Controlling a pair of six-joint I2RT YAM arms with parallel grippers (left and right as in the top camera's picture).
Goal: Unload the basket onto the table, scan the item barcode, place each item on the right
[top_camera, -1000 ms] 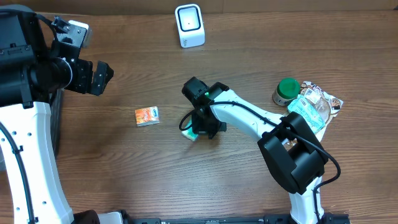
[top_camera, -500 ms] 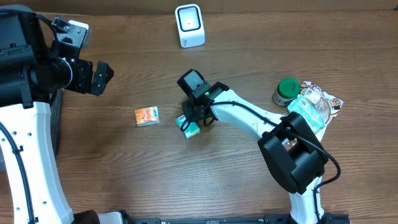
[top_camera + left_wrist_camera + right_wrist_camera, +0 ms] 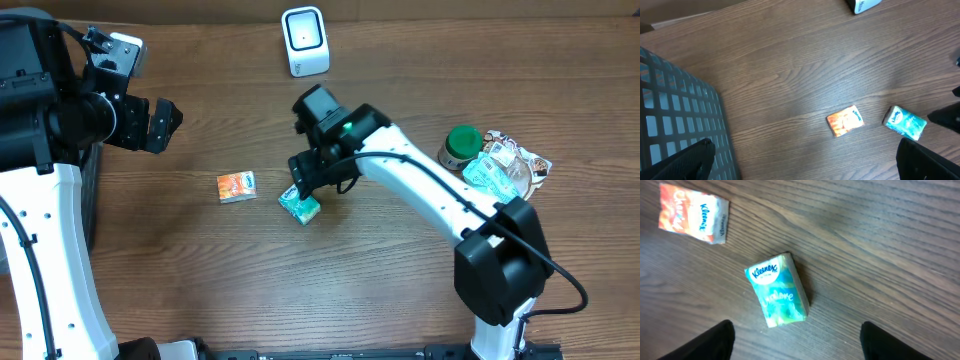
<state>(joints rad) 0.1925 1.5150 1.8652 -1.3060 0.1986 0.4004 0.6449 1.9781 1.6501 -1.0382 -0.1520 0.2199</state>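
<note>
Surface: we see a brown wood-grain table (image 3: 200,270), with a white scanner (image 3: 305,40) standing at its far edge.
Task item: the teal tissue pack (image 3: 778,291) lies flat near the table's middle, with an orange tissue pack (image 3: 693,212) apart to its left.
Right gripper (image 3: 797,340): jaws spread wide above the teal pack, holding nothing.
Left gripper (image 3: 807,160): we see it wide apart and empty, beside a grey slotted basket (image 3: 675,115).
Right side: a green-lidded jar (image 3: 460,146) next to a crinkled packet (image 3: 510,170).
</note>
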